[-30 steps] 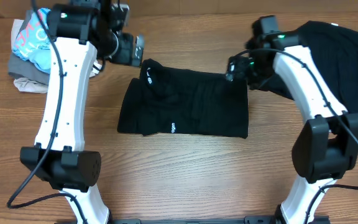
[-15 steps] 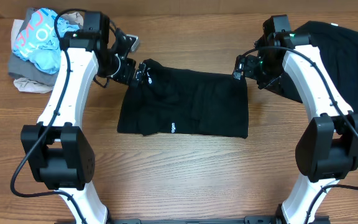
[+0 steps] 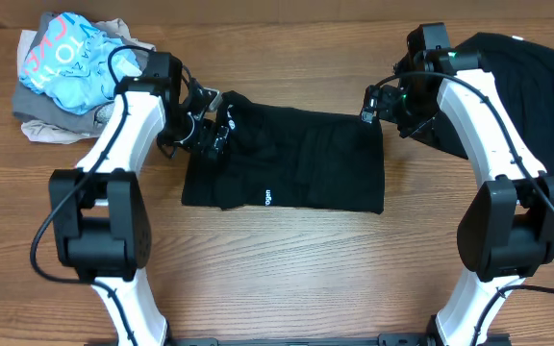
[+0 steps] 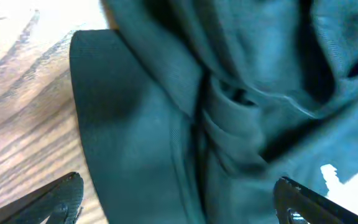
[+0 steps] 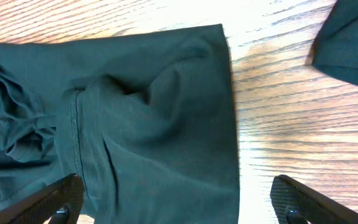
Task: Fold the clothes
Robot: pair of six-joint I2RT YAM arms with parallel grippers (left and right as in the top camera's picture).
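A black shirt (image 3: pixel 287 159) with a small white logo (image 3: pixel 268 200) lies folded into a rectangle at the middle of the table. My left gripper (image 3: pixel 212 127) is open over its upper left corner, jaws wide with the bunched cloth (image 4: pixel 166 124) between and below them. My right gripper (image 3: pixel 377 102) hangs open over the upper right corner, its jaws straddling the shirt's right edge (image 5: pixel 160 124). Neither gripper holds anything. A second black shirt (image 3: pixel 527 86) lies spread at the far right. A light-blue, grey and beige bundle (image 3: pixel 65 77) sits at the far left.
The wooden table (image 3: pixel 277 269) shows bare in front of the folded shirt. A corner of the second black shirt (image 5: pixel 353 43) lies close to the right of my right gripper. Both arm bases stand at the near edge.
My left arm has swung down and toward the shirt's upper left corner, away from the bundle. My right gripper has opened fully and shifted slightly, then held still.
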